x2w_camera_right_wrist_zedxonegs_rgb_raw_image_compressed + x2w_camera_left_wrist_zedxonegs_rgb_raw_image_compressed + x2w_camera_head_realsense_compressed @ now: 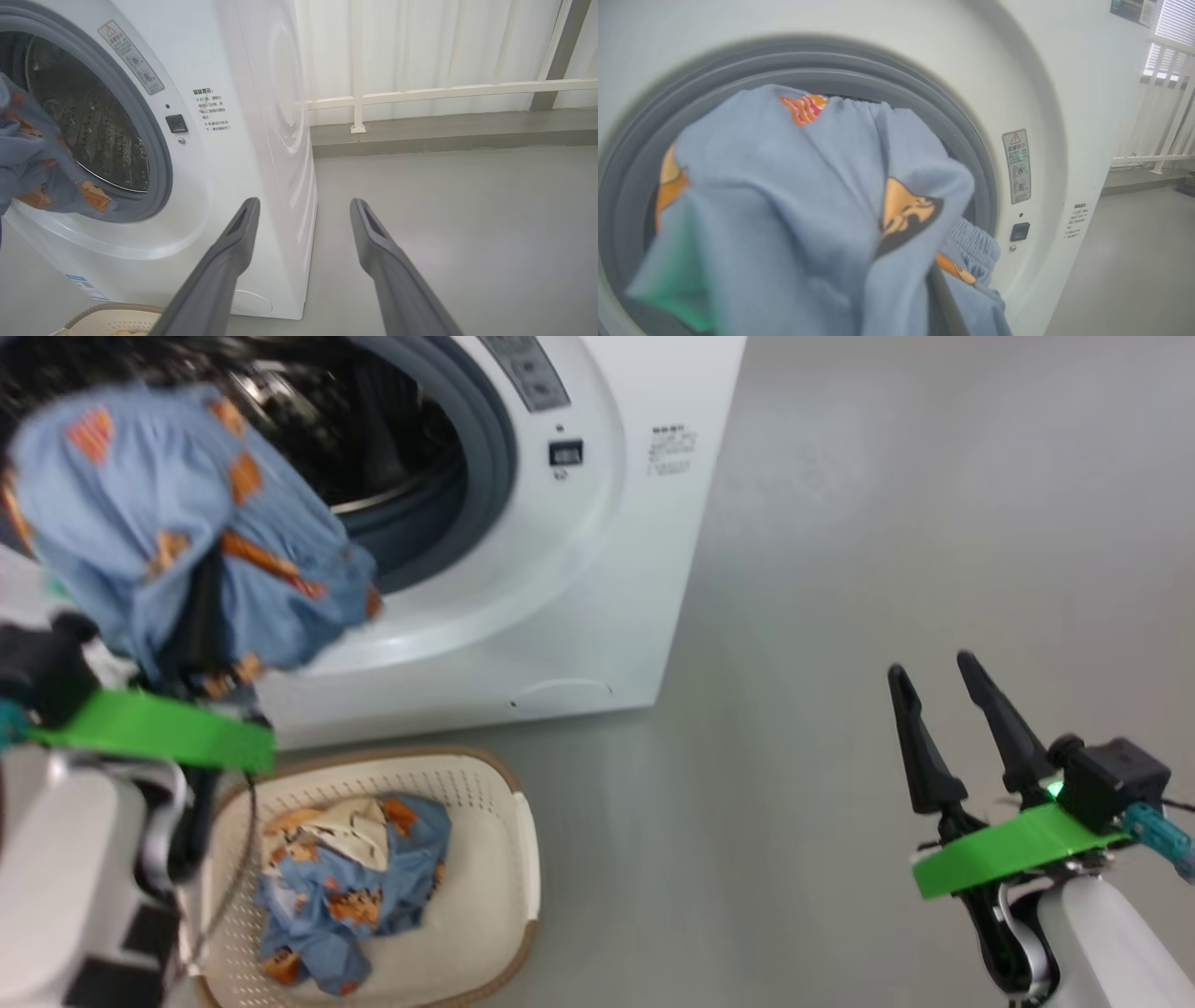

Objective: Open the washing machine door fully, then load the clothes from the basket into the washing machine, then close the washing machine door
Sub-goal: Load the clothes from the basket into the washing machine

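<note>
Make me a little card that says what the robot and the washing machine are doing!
left gripper: shut on a blue garment, held up in front of the drum opening
right gripper: open, empty, above the floor
basket: on the floor before the washing machine, blue clothes inside
drum: open, steel wall showing

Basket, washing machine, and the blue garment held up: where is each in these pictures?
Basket (pixel 490 859): head view, bare inner wall on its right side.
Washing machine (pixel 210 186): right wrist view, white front panel beside the opening.
Blue garment (pixel 159 495): head view, middle of the lifted bundle.
</note>
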`<state>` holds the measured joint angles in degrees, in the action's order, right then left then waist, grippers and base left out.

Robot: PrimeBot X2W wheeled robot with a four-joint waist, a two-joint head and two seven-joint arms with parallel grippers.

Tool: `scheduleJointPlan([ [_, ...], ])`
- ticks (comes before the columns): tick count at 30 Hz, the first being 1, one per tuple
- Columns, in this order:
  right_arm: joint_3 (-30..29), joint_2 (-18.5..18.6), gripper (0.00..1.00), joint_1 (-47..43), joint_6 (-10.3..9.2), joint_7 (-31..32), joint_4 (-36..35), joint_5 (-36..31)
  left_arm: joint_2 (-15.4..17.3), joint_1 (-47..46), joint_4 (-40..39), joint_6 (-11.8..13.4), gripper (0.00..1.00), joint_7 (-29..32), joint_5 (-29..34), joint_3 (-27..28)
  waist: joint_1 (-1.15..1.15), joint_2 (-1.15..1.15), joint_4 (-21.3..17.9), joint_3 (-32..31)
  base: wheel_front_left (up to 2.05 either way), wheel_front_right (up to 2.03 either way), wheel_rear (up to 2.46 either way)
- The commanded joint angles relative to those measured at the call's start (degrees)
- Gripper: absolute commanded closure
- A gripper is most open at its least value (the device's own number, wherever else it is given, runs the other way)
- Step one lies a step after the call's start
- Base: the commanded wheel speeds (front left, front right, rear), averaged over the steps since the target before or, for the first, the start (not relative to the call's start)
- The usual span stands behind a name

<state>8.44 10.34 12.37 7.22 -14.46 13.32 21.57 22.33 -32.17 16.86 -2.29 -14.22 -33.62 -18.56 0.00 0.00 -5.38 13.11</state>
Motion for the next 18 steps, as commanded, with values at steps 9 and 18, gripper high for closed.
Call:
scheduleJointPlan([
  [9,1.01,-2.36,0.00,3.51,0.26,-0.54,-3.23,-2.16,2.30,-13.87,13.37,-3.53,1.00,-0.76,2.36,5.35,0.00,0.00,-7.21,11.65,0.00,0.00,0.00],
  [18,1.18,-5.04,0.00,4.86,0.26,-0.54,-4.86,-3.08,5.61,-26.89,24.90,-5.09,1.00,-0.77,3.14,4.83,0.00,0.00,-10.65,20.64,0.00,0.00,0.00],
])
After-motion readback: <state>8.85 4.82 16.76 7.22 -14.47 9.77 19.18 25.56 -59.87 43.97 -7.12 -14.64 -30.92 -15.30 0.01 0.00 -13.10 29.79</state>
